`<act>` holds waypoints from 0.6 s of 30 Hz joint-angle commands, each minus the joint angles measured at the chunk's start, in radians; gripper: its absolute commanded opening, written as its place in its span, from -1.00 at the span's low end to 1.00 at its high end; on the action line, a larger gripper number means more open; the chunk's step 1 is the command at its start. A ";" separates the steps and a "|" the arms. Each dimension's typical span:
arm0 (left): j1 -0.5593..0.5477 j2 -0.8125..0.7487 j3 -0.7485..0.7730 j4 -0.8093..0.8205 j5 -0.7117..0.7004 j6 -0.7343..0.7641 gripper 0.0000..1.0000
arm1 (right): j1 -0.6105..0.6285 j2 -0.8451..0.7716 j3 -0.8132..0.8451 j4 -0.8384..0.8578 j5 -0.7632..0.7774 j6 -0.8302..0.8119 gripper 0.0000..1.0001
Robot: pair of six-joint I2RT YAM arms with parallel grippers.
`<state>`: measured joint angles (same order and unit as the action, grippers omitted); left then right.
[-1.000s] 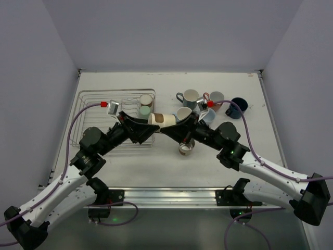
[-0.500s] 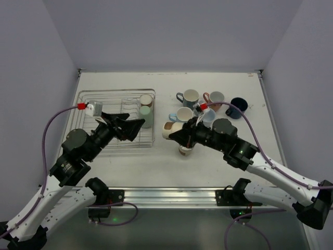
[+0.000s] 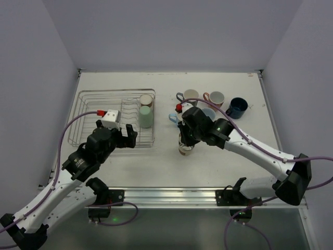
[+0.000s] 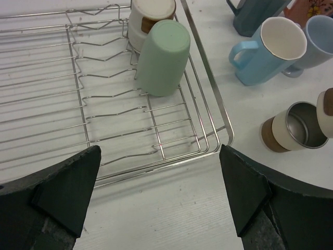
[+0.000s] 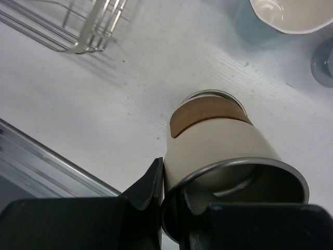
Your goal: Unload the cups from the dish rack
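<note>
The silver wire dish rack [image 3: 96, 112] holds a pale green tumbler [image 4: 162, 56] standing on its wires and a beige cup [image 4: 151, 13] behind it. My left gripper [image 4: 161, 192] is open and empty over the table, just in front of the rack's near right corner [image 4: 223, 136]. My right gripper [image 5: 171, 192] is shut on the rim of a beige tumbler [image 5: 223, 146] with a brown band, one finger inside it and one outside. It hangs directly over a second banded tumbler [image 3: 186, 150] standing on the table. I cannot tell whether the two touch.
Unloaded mugs stand behind the right arm: grey-teal [image 3: 188, 96], salmon pink [image 3: 216, 98], navy [image 3: 238, 107] and light blue [image 4: 270, 49]. The right arm covers part of this group. A metal rail [image 3: 171, 195] runs along the table's near edge.
The left gripper let go of the beige tumbler, opened and drew back to the rack's near corner. The right gripper kept the tumbler and carried it over the tumbler on the table.
</note>
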<state>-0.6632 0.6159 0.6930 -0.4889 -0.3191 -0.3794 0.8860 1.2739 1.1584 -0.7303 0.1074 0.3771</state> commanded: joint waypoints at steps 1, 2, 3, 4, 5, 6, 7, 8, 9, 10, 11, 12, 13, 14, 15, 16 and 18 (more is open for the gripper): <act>0.004 0.001 0.008 0.036 -0.015 0.056 1.00 | -0.001 0.050 0.073 -0.116 0.044 -0.064 -1.00; 0.008 0.005 0.008 0.036 -0.008 0.059 1.00 | -0.001 0.062 0.076 -0.119 0.048 -0.067 -1.00; 0.019 0.013 0.007 0.036 0.003 0.062 1.00 | -0.002 0.076 0.081 -0.121 0.052 -0.075 -1.00; 0.027 0.018 0.008 0.036 0.027 0.066 1.00 | -0.001 0.103 0.092 -0.124 0.054 -0.076 -1.00; 0.034 0.019 0.008 0.038 0.038 0.068 1.00 | -0.001 0.117 0.095 -0.126 0.052 -0.079 -1.00; 0.046 0.021 0.008 0.041 0.047 0.071 1.00 | -0.001 0.130 0.099 -0.126 0.052 -0.084 -1.00; 0.054 0.019 0.007 0.042 0.064 0.074 1.00 | -0.001 0.142 0.110 -0.124 0.051 -0.086 -1.00; 0.062 0.019 0.005 0.044 0.074 0.076 1.00 | -0.002 0.165 0.115 -0.126 0.048 -0.087 -1.00; 0.074 0.015 0.003 0.050 0.083 0.077 1.00 | -0.001 0.176 0.118 -0.126 0.048 -0.092 -1.00; 0.079 0.013 0.000 0.052 0.097 0.079 1.00 | -0.001 0.185 0.124 -0.124 0.049 -0.095 -1.00; 0.089 0.010 0.000 0.056 0.103 0.080 1.00 | -0.001 0.205 0.126 -0.124 0.052 -0.099 -1.00; 0.094 0.010 -0.001 0.058 0.109 0.080 1.00 | -0.001 0.214 0.130 -0.123 0.055 -0.101 -1.00; 0.099 0.008 -0.003 0.059 0.120 0.082 1.00 | 0.001 0.223 0.133 -0.124 0.054 -0.104 -1.00; 0.102 0.008 -0.003 0.061 0.124 0.083 1.00 | -0.001 0.231 0.135 -0.124 0.051 -0.106 -1.00; 0.108 0.010 -0.004 0.062 0.127 0.085 1.00 | -0.002 0.246 0.136 -0.127 0.048 -0.109 -1.00; 0.111 0.010 -0.004 0.064 0.135 0.086 1.00 | -0.001 0.252 0.142 -0.130 0.048 -0.109 -1.00; 0.116 0.015 -0.006 0.064 0.141 0.086 1.00 | -0.001 0.266 0.144 -0.141 0.054 -0.113 -1.00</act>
<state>-0.5610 0.6319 0.6914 -0.4679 -0.2146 -0.3214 0.8852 1.5299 1.2518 -0.8303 0.1452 0.3046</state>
